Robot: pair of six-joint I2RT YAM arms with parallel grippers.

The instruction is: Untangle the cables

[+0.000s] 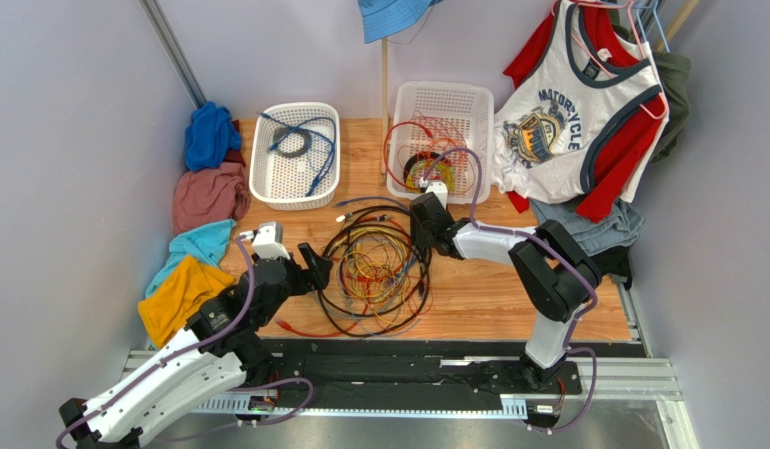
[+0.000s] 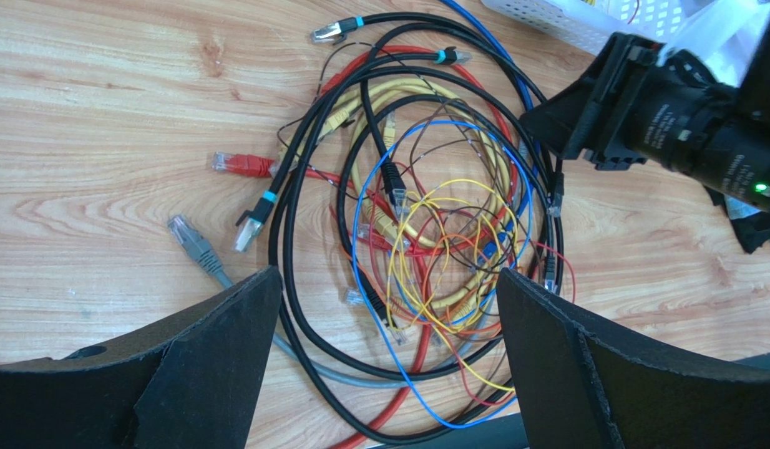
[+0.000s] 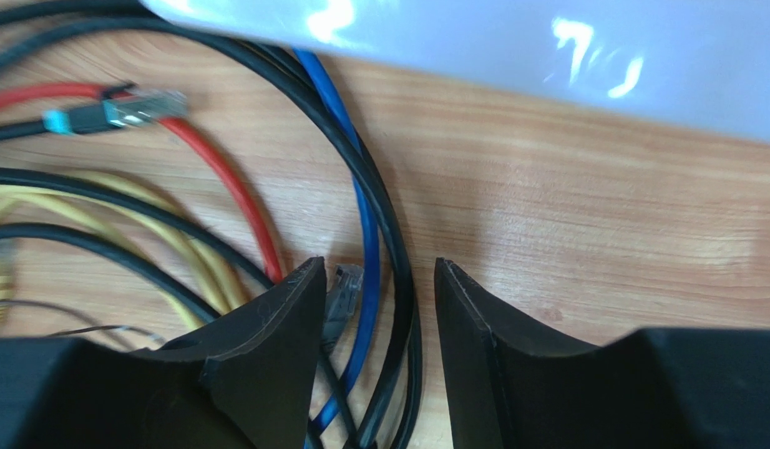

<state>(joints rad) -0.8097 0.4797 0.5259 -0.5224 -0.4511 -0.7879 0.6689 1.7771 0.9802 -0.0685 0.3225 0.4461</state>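
The cables (image 1: 379,267) lie in one tangled pile on the wooden table: black, red, yellow, blue and orange loops with plug ends. My left gripper (image 1: 316,267) is open at the pile's left edge; in its wrist view (image 2: 387,273) the jaws stand wide apart over the tangle (image 2: 426,215), holding nothing. My right gripper (image 1: 420,241) is at the pile's upper right edge. Its jaws (image 3: 379,264) are open and straddle a blue cable (image 3: 365,234), black cables (image 3: 398,271) and a grey plug (image 3: 342,295), with a gap left beside them.
A white basket (image 1: 257,178) at back left holds a blue cable and a black ring coil. Another white basket (image 1: 482,103) at back right holds thin red wires and a yellow-green coil. Clothes (image 1: 206,196) are piled along the left; shirts (image 1: 567,122) hang at right.
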